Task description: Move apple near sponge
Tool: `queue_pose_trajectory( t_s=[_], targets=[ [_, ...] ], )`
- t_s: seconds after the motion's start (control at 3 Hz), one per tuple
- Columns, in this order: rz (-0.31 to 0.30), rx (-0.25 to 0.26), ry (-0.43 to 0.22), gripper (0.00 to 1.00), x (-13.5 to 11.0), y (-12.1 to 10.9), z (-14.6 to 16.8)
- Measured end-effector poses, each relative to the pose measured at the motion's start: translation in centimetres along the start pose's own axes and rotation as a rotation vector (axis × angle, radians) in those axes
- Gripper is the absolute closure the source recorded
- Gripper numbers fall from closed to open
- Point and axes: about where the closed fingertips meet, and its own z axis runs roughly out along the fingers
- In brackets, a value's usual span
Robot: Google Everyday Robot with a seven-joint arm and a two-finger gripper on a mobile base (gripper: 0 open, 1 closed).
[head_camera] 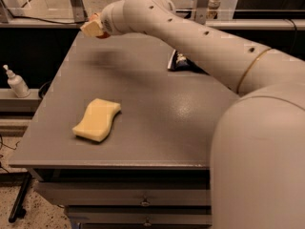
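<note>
Flat near the front-left corner of the bench [157, 118]: the sponge [97, 119]. Farther back toward the right edge, partly behind the arm [200, 37]: a dark snack bag [178, 61]. Raised above the far-left corner, well apart from the sponge: the gripper [91, 28], seemingly closed round the apple [95, 17], only red-orange slivers showing above and below the fingers [87, 29].
</note>
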Motion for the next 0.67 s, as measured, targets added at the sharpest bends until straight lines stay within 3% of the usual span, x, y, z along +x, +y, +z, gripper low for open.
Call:
queue_pose_trajectory(
  t_s=[0.33,0.67],
  targets=[
    [0.029,0.063,-0.009,1.00,-1.4,0.7,-7.6],
    [0.095,0.099,0.000,1.00,-0.7,2.8,-15.0]
  ],
)
